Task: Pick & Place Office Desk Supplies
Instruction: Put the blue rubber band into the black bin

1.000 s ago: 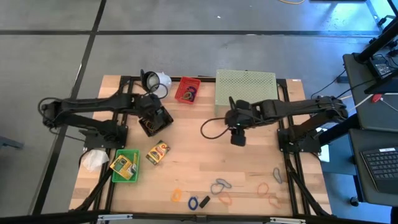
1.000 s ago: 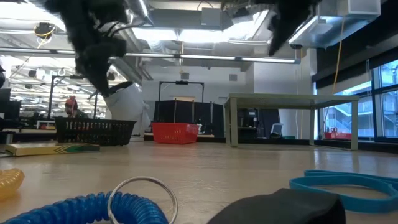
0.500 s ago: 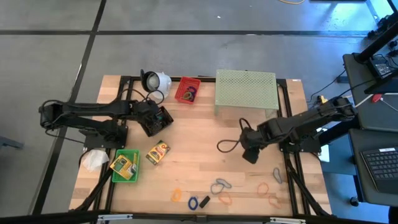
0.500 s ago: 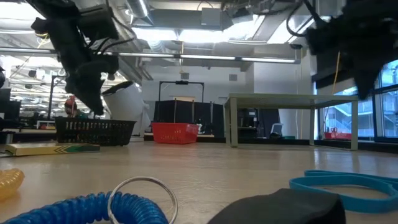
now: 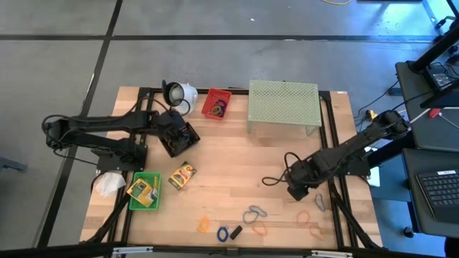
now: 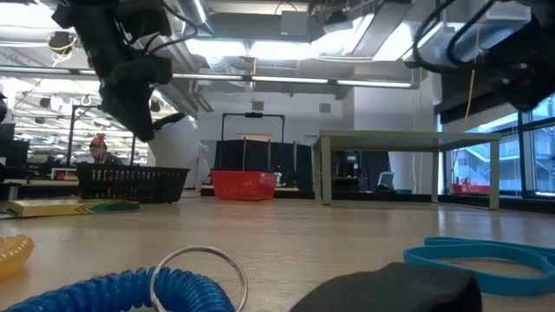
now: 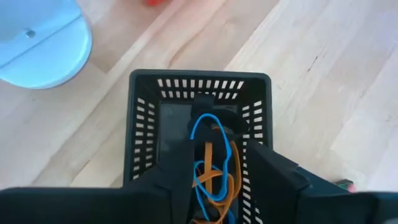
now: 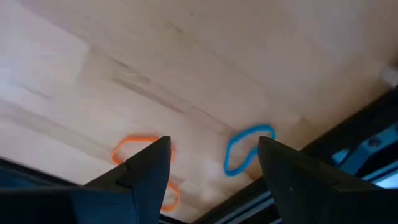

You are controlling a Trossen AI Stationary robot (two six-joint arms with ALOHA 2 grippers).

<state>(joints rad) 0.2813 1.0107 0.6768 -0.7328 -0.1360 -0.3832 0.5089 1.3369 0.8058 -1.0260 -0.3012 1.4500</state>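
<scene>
My left gripper (image 7: 214, 177) stands open over the black basket (image 7: 142, 130), at the table's far left (image 5: 174, 137). Blue and orange rubber bands (image 7: 214, 168) lie in the basket, below and between its fingers. My right gripper (image 8: 214, 171) hangs open above the near right of the table (image 5: 297, 191). Below it a blue rubber band (image 8: 245, 149) and an orange one (image 8: 134, 149) lie flat on the wood. One crayon box (image 5: 182, 175) lies on the table and another (image 5: 142, 189) sits in the green basket (image 5: 154, 201).
Grey loops (image 5: 253, 213), a blue spiral coil, a black clip (image 5: 235, 231) and more orange bands (image 5: 258, 229) lie along the near edge. At the far side stand a red basket (image 5: 216, 104), a white cup-shaped object (image 5: 181, 92) and the green mesh stand (image 5: 283, 105).
My right gripper has swung from in front of the mesh stand toward the table's near right, ending over the rubber bands there. My left gripper has stayed over the black basket, dipping toward it and then rising a little.
</scene>
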